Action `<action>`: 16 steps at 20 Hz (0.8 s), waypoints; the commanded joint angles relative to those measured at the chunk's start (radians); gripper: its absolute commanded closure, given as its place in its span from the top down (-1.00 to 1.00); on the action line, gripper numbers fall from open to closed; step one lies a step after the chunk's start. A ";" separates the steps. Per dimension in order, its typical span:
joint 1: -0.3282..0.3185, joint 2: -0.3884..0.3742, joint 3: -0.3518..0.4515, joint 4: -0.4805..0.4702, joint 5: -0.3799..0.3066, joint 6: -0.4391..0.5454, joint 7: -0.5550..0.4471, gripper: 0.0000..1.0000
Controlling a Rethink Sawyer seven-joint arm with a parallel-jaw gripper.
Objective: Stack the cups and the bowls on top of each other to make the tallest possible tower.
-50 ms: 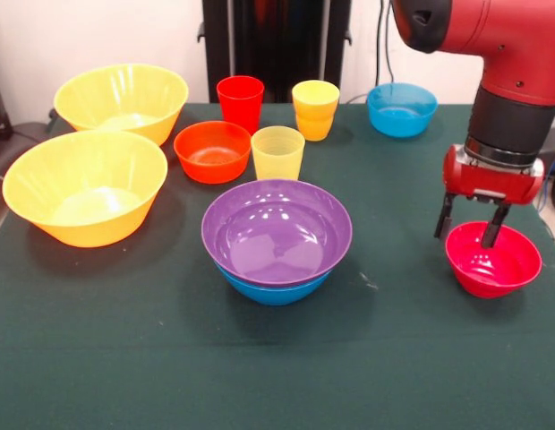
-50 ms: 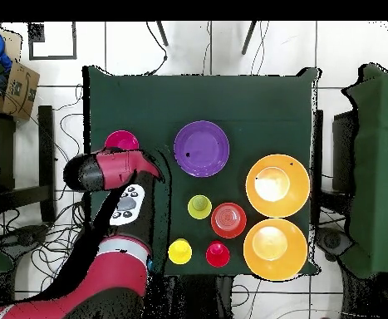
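Green cloth (image 1: 125, 358) covers my table. My gripper (image 1: 471, 228), jaws apart, straddles the pink-red bowl's (image 1: 503, 267) left rim; overhead, my arm (image 2: 118, 170) hides most of that bowl.

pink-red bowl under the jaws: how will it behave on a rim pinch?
The pink-red bowl is glossy, so probably slippery. It looks thin and light; a one-sided pinch by the gripper may tilt it. Its rounded underside may rock when nudged.
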 commanded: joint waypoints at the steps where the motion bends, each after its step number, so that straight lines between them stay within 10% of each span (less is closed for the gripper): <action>1: 0.017 0.050 0.036 0.056 0.024 -0.072 0.197 1.00; 16: 0.039 0.076 0.010 0.077 0.043 -0.139 0.191 1.00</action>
